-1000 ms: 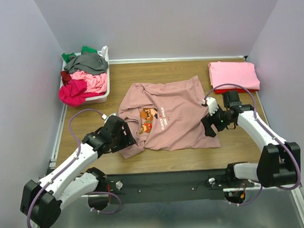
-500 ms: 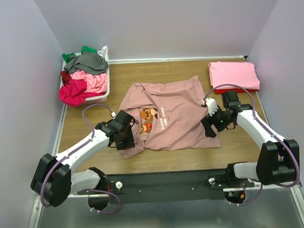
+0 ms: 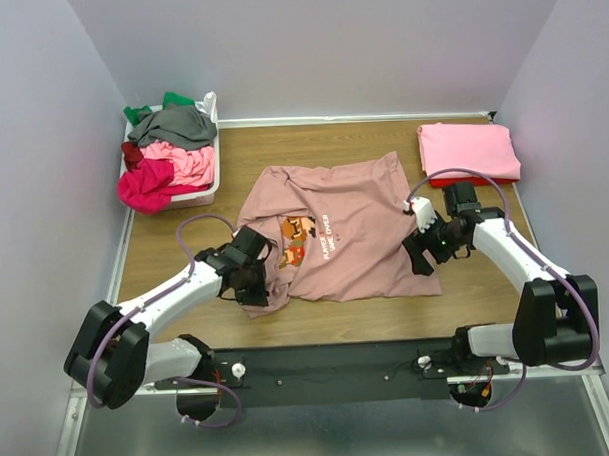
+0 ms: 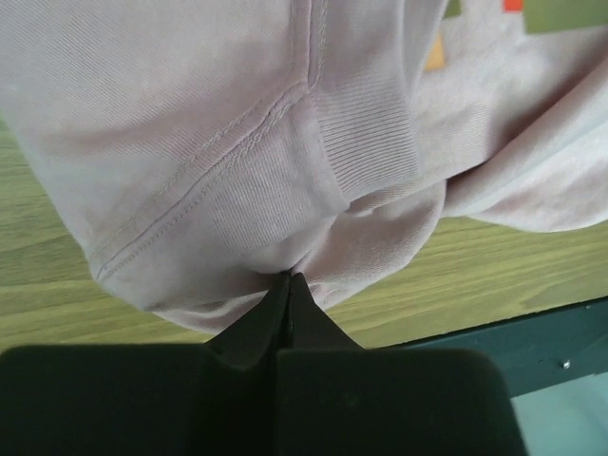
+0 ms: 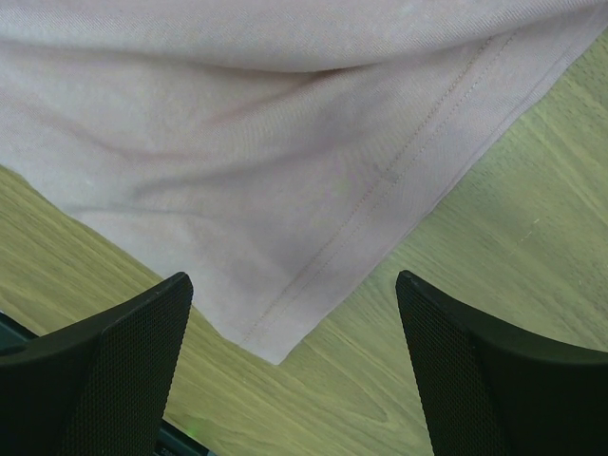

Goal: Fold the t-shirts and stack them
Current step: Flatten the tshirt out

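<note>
We log: left tool [image 3: 250,282] pinched shut on bunched cloth by ribbed collar of dusty-pink cotton t-shirt with pixel print [image 3: 350,241], mid-tabletop; we judge a hold for fold. Right tool [image 3: 423,252] gaping over shirt's near-right hem corner, gripping nothing. Pale wooden tabletop [image 3: 467,292], lilac walls. White plastic bin [image 3: 211,191] of loose tees far-left corner; folded bright-pink tee [image 3: 469,147] far-right corner.

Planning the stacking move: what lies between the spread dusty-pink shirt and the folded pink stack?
Just a narrow strip of bare table between the dusty-pink shirt and the folded stack; the top view shows it.
</note>
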{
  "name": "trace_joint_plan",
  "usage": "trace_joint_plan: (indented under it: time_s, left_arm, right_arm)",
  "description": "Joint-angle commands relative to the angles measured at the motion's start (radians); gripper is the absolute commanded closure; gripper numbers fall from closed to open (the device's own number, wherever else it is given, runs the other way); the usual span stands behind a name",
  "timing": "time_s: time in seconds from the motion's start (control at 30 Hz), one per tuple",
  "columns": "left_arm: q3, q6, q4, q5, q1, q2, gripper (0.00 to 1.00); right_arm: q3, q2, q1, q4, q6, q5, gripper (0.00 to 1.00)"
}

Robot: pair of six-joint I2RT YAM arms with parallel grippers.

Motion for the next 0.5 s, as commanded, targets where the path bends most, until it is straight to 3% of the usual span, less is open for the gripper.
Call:
trace_joint_plan:
  time_s: [0.0,0.47]
  left_arm:
    - [-0.028,0.048,0.034,0.085,-0.006,0.031,1.00]
    - [0.084,0.087,-0.002,0.033,-0.005,-0.003,1.00]
  right_arm:
    - [0.023,0.006,-0.003,-0.026,-0.011,-0.009,0.06]
    - [0.013,0.030,-0.028,-0.050,0.014,0.139,0.06]
